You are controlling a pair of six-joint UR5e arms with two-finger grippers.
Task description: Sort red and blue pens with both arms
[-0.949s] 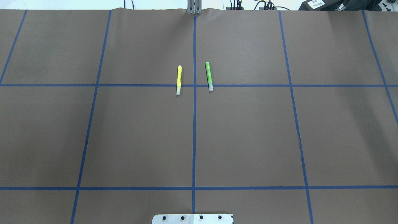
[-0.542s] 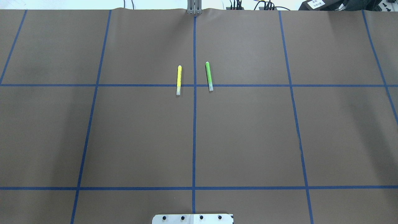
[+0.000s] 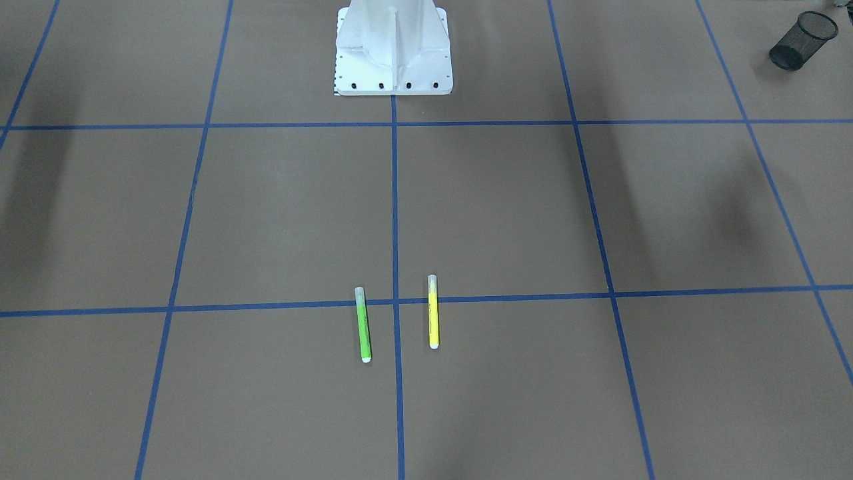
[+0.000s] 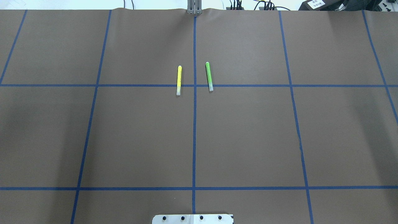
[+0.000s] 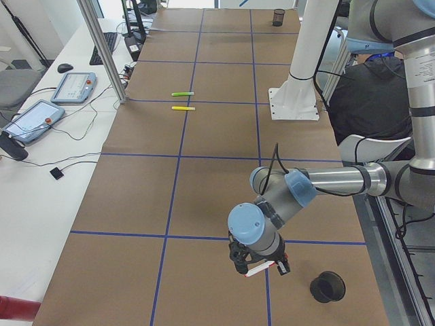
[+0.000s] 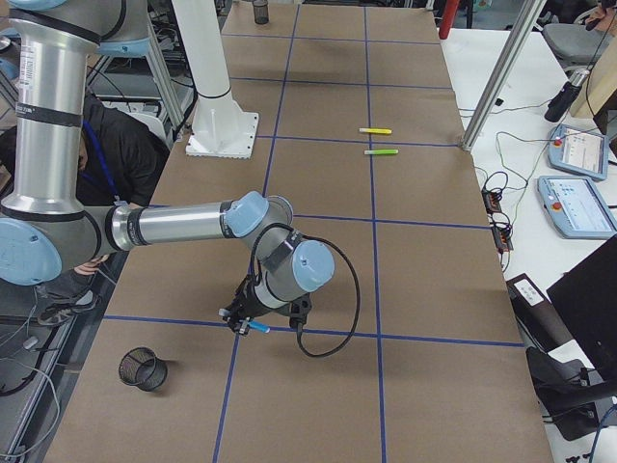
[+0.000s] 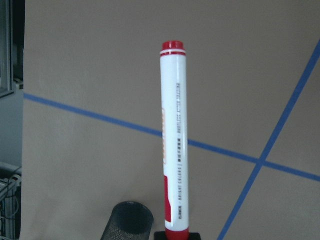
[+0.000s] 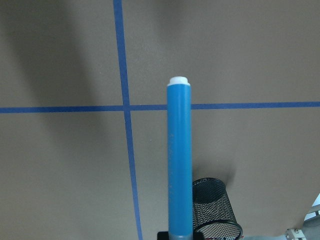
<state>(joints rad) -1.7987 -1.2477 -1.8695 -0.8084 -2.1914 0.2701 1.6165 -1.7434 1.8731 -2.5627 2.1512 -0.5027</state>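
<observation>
The red pen (image 7: 172, 140), white-barrelled with red ends, is held above the table in my left gripper (image 7: 177, 235). In the exterior left view that gripper (image 5: 261, 265) hovers low with the red pen (image 5: 262, 269), just left of a black mesh cup (image 5: 327, 286). The blue pen (image 8: 180, 155) stands in my right gripper (image 8: 180, 235). The exterior right view shows this gripper (image 6: 243, 321) carrying the blue pen (image 6: 255, 328) up and right of another mesh cup (image 6: 143, 369). Neither arm shows in the overhead or front-facing views.
A yellow marker (image 4: 178, 80) and a green marker (image 4: 209, 76) lie side by side across the blue tape line mid-table. The white robot base (image 3: 393, 50) stands at the table's near edge. Tablets and cables lie beyond the brown mat (image 5: 75, 87).
The yellow and green markers have not moved. A faint shadow on the table's left side has drifted toward the robot.
</observation>
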